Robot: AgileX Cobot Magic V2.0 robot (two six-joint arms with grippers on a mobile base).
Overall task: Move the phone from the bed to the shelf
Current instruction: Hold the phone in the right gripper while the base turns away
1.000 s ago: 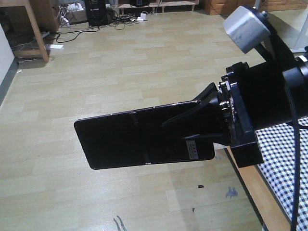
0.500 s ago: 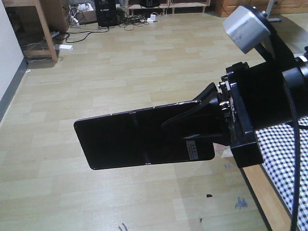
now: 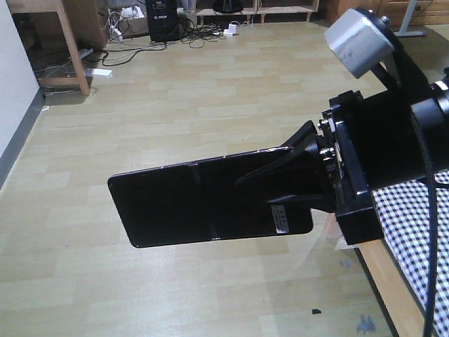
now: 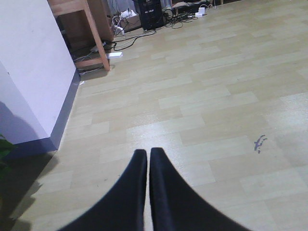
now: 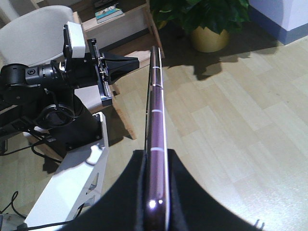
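Nearest the front camera, the right gripper [image 3: 256,179] was clamped on the one phone [image 3: 189,203]. It held the phone in the air over the floor [image 3: 175,105], off the bed [image 3: 410,232] and just beside its corner. The phone lay lengthwise with its glossy black face toward the camera and one white sticker [image 3: 280,219] near the held end. From the right wrist it showed only as a thin edge between the two fingers [image 5: 125,192]. The left gripper [image 4: 147,161] was closed on nothing, its two fingers pressed together above bare floor.

The floor was pale, slightly shiny wood-look planking. It carried a few dark specks near the bed and one bluish smudge [image 4: 260,143]. Only a corner of the bed was in view, with a black-and-white check sheet on a light wooden frame [image 3: 382,281].

Farther off, a white wall [image 4: 29,72] with a grey skirting stood to one side. Past it were a wooden bench leg [image 3: 74,49], a tangle of cables [image 3: 133,43] and one black computer tower [image 3: 163,14]. Behind the left arm, the right wrist view showed one potted plant [image 5: 209,36] next to the pale wooden shelf [image 5: 126,19], which carried a book [image 5: 108,13].
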